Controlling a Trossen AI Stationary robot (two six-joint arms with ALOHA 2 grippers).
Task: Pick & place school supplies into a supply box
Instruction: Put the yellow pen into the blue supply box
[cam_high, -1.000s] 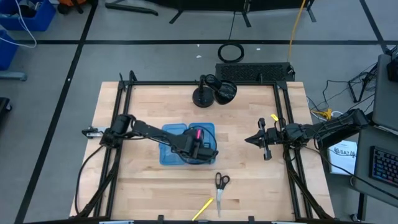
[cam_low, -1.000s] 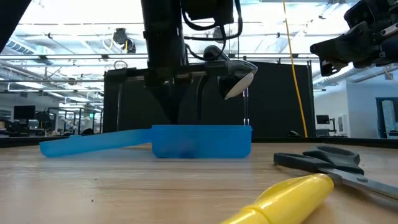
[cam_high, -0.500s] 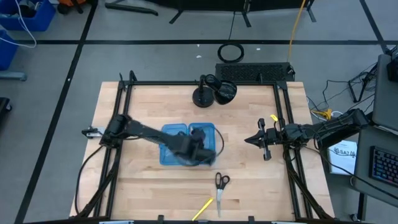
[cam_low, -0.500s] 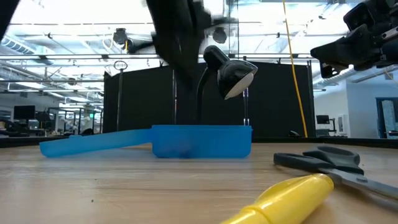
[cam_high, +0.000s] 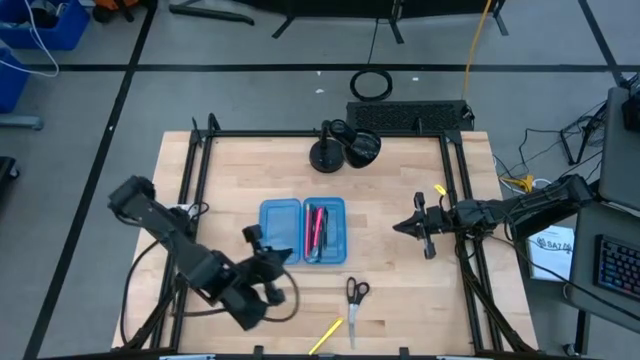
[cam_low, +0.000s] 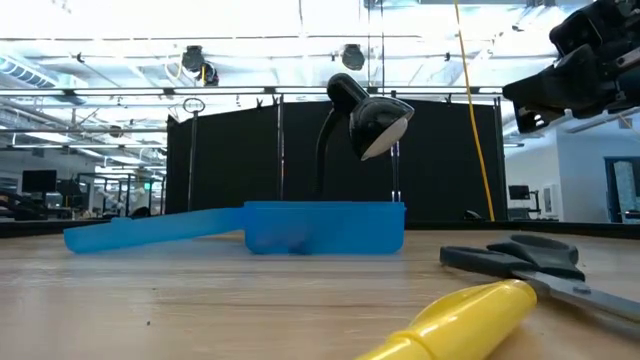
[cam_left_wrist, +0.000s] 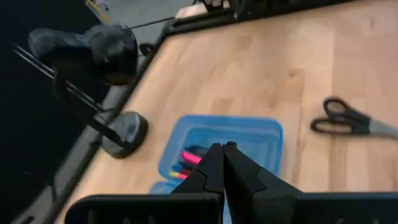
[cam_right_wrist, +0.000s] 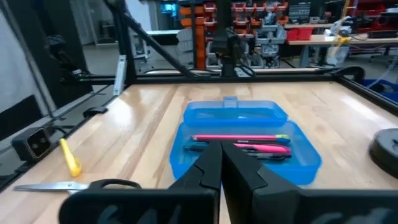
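The blue supply box (cam_high: 303, 231) lies open on the table's middle. Its right half (cam_left_wrist: 249, 134) holds pink-red and dark pens (cam_high: 316, 229), which also show in the right wrist view (cam_right_wrist: 239, 142). Black-handled scissors (cam_high: 355, 293) and a yellow pen (cam_high: 328, 335) lie on the wood nearer the front edge. My left gripper (cam_left_wrist: 222, 149) is shut and empty. It hangs in the air near-left of the box (cam_high: 280, 260) and points slantwise down toward it. My right gripper (cam_high: 400, 225) is shut and empty at the table's right side, level, facing the box.
A black desk lamp (cam_high: 340, 145) stands at the table's far edge behind the box. A black frame rail (cam_high: 455, 200) runs along the table's sides. In the low view the scissors (cam_low: 530, 265) and the yellow pen (cam_low: 460, 320) lie close in front of the box (cam_low: 320, 228).
My left gripper has risen out of the box's right half and swung back toward the table's near-left corner, rolling as it went. The pink-red pens stay lying in the box. My right arm has kept still.
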